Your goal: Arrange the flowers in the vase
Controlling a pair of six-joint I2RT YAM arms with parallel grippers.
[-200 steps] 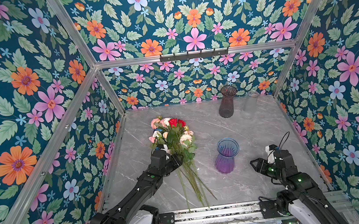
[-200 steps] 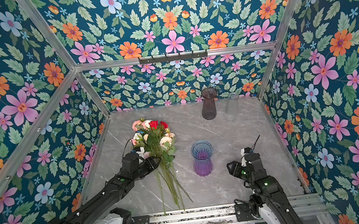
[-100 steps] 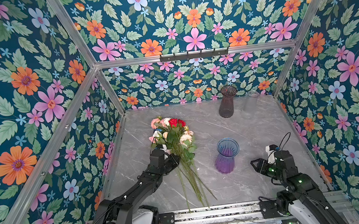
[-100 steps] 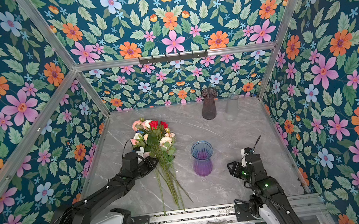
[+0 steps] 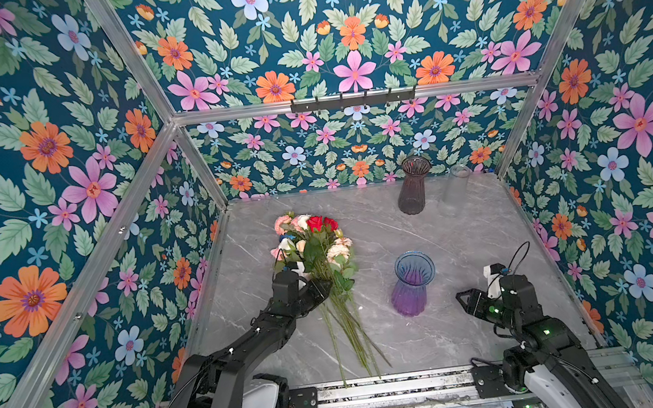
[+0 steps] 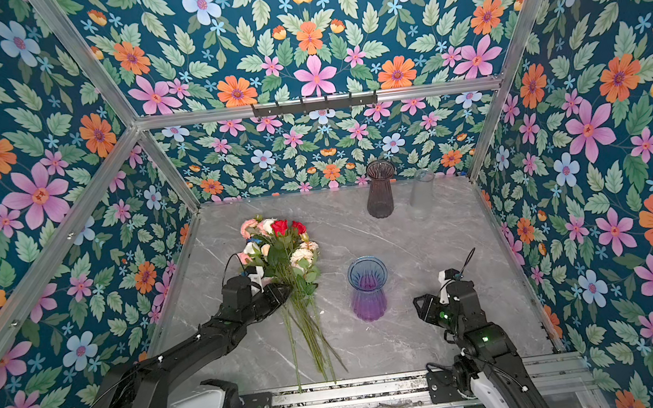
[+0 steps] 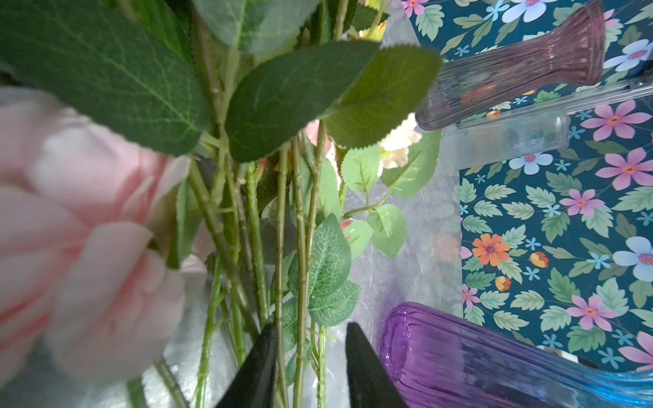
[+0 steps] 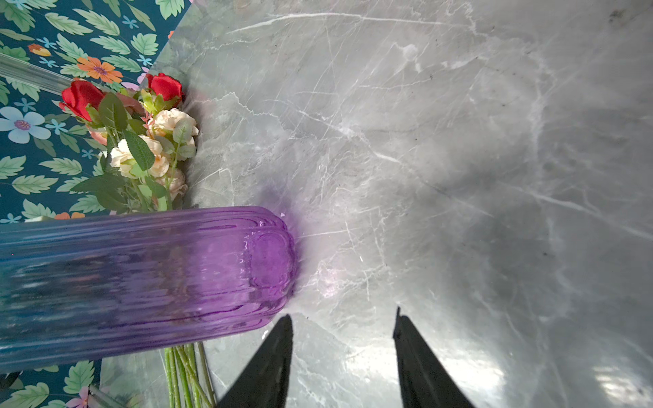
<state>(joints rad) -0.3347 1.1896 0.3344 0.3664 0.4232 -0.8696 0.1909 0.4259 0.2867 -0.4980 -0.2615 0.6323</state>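
My left gripper [image 5: 320, 288] sits at the bunch of flowers [image 5: 313, 248], which lies on the grey marble table [image 5: 468, 247] left of centre in both top views. The heads point toward the top of the frame and the stem ends reach the rail at the bottom. In my left wrist view the jaws stand partly apart, with a few green stems between them, not pinched. The purple vase [image 5: 411, 287], blue at the rim, stands upright just right of the bunch. My right gripper [image 5: 463, 297] hovers at lower right, near that vase but apart from it, its jaws moderately wide over bare table. A smoky vase [image 5: 413, 187] and a clear glass [image 5: 456, 186] stand by the back wall.
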